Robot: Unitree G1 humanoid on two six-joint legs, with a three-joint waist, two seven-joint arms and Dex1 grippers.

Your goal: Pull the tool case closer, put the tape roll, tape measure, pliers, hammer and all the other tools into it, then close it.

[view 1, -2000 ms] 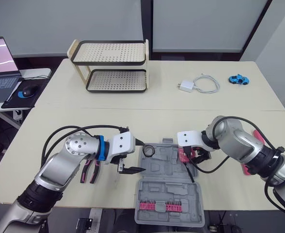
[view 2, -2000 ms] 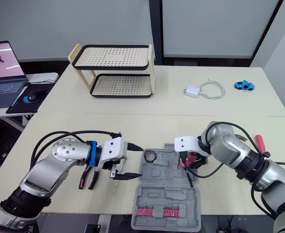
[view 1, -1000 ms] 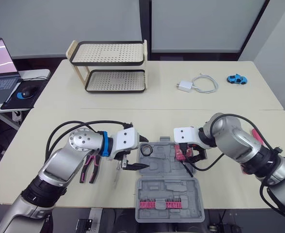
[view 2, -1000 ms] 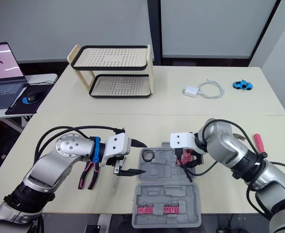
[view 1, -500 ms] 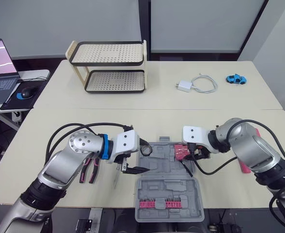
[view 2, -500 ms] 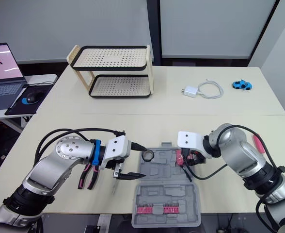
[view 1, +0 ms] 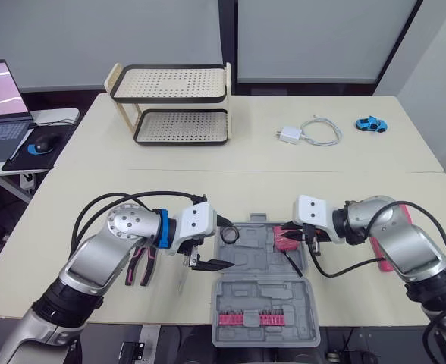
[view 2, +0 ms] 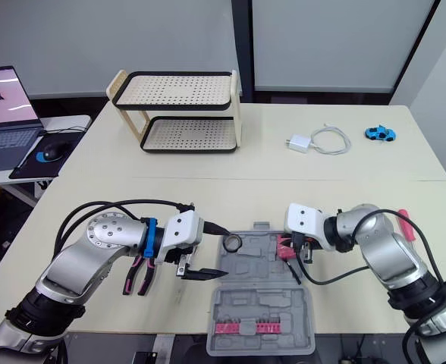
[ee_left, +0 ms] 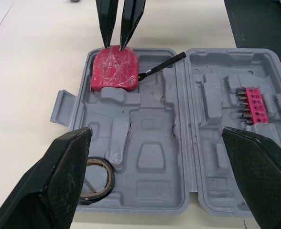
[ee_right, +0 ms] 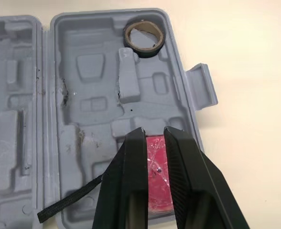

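Observation:
The grey tool case point(view 1: 258, 291) lies open at the table's front, with a strip of red bits point(view 1: 257, 319) in its near half. A tape roll point(view 1: 228, 234) sits in the far left pocket. The red tape measure point(ee_left: 114, 69) rests in the far right pocket, its black strap trailing. My right gripper point(ee_right: 154, 133) hovers just over the tape measure's edge, fingers together with nothing between them. My left gripper point(view 1: 217, 243) stands wide open at the case's left side, beside the tape roll. Red-handled pliers point(view 1: 139, 265) lie on the table left of it.
A red-handled tool point(view 2: 405, 224) lies partly hidden behind my right arm. A thin pale object point(view 1: 181, 281) rests under my left gripper. At the back stand a two-tier rack point(view 1: 181, 102), a charger with cable point(view 1: 310, 133) and a blue toy car point(view 1: 370, 123).
My right gripper's fingers have closed, and it has risen a little over the tape measure, which stays in the case. The left gripper has barely moved.

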